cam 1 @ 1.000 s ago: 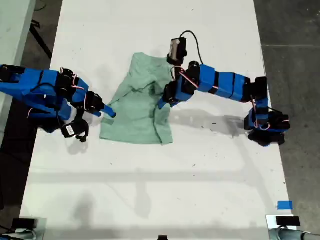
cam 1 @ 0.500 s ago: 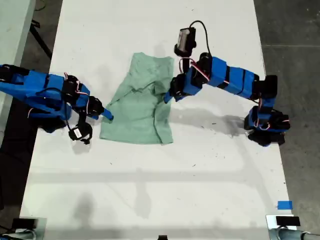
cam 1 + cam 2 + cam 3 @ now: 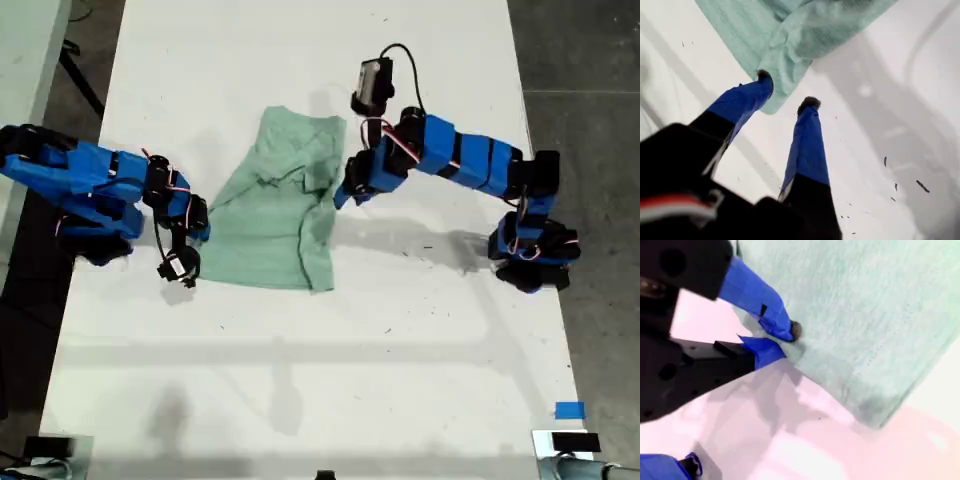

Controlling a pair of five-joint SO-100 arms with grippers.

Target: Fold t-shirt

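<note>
step: mid-fold, t-shirt (image 3: 272, 215) rumpled mid-worktop (image 3: 300, 380) | my first gripper (image 3: 786, 92) jaws apart at its corner | my second gripper (image 3: 785, 342) apparently pinching its edge | next: first closes, lifts corner across

White table (image 3: 300, 380), blue tape (image 3: 569, 410) near the exterior view's lower right corner

You see t-shirt (image 3: 275, 215) on table (image 3: 300, 380), centre. My first tool (image 3: 342, 197) at its 3 o'clock edge, my second tool (image 3: 200, 228) at 9 o'clock edge, exterior view.
</note>
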